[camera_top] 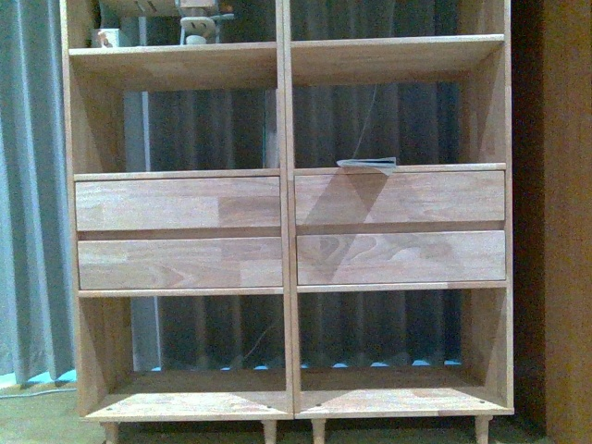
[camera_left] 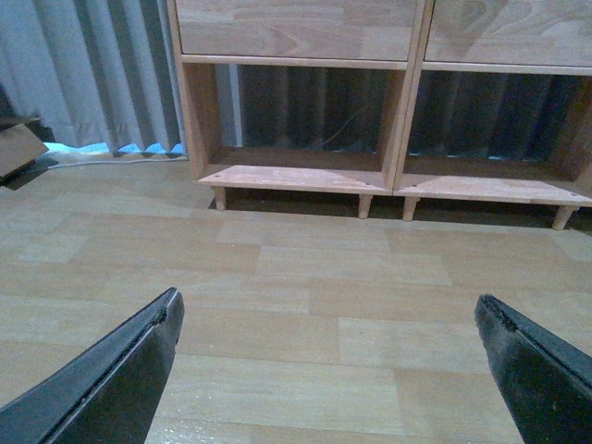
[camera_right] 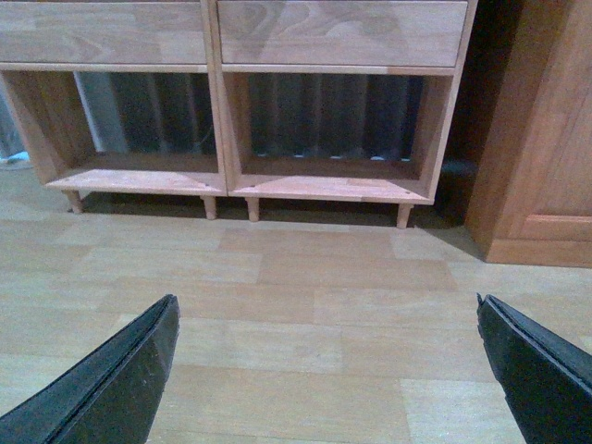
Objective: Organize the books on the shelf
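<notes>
The light wooden shelf (camera_top: 287, 166) fills the front view, with four drawer fronts (camera_top: 178, 203) in its middle. One thin book (camera_top: 367, 165) lies flat in the right middle compartment, its pale edge slightly over the front lip. No arm shows in the front view. Over the wooden floor, well short of the shelf's legs (camera_left: 364, 205), my left gripper (camera_left: 327, 298) stands open with nothing between its black fingers. My right gripper (camera_right: 326, 301) is likewise open and empty above the floor, facing the shelf's lower compartments (camera_right: 333, 129).
A dark wooden cabinet (camera_right: 536, 139) stands just right of the shelf. Grey curtains (camera_top: 32, 185) hang behind and to the left. Small white objects (camera_top: 194, 23) sit in the top left compartment. A cardboard piece (camera_left: 17, 148) lies on the floor at the left.
</notes>
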